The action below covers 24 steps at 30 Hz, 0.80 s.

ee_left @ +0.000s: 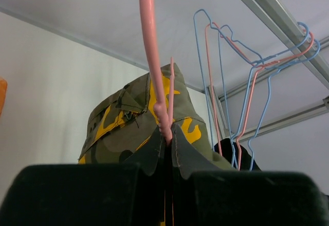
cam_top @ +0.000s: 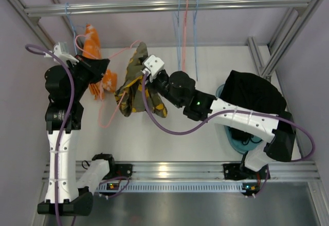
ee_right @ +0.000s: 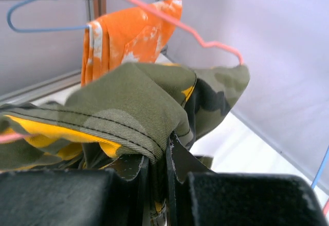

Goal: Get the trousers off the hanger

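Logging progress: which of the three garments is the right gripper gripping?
The camouflage trousers, olive with yellow patches: the right gripper is shut on their cloth. The orange garment hangs farther left; the black trousers lie far right.

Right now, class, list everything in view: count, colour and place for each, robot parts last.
camouflage trousers: one, olive green with yellow patches, draped on the pink hanger, centre.
pink hanger: one, pink, carrying the camouflage trousers.
black trousers: one, black, piled over the basin, right.
basin: one, teal, under the black trousers.
orange garment: one, orange and white, on the blue hanger, left.
blue hanger: one, blue, holding the orange garment.
empty hangers: three, two blue and one pink, on the rail.
rail: one, silver, across the back.
left claw: one, black, shut on the pink hanger.
right claw: one, black, shut on the camouflage trousers.
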Tool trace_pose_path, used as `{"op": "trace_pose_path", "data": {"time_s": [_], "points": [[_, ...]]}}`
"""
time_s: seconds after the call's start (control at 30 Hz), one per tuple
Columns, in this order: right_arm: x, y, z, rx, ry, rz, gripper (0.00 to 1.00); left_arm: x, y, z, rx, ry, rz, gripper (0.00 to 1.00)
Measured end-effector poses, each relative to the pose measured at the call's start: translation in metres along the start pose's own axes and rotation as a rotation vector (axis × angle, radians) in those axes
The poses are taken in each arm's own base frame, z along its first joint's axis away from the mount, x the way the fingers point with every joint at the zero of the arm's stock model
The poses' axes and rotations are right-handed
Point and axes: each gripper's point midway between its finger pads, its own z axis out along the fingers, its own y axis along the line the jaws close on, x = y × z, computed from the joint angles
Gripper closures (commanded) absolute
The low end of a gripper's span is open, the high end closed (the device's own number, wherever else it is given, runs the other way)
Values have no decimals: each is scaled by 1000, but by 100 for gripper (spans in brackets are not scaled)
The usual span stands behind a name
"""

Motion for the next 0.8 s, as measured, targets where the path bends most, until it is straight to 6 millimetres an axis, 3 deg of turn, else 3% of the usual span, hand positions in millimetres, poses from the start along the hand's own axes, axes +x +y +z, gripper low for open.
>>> {"op": "trace_pose_path", "data": {"time_s": [0.3, 0.53, 0.8], "points": [[-63, -11, -3, -4, -108, 71, 100, 21, 18, 5, -15, 41, 16, 100], [-104, -16, -32, -49, -188, 114, 100, 45, 40, 11, -57, 97, 7, 100], [-144, -26, -64, -61, -282, 142, 100, 93, 84, 16, -158, 210, 13, 100]]}}
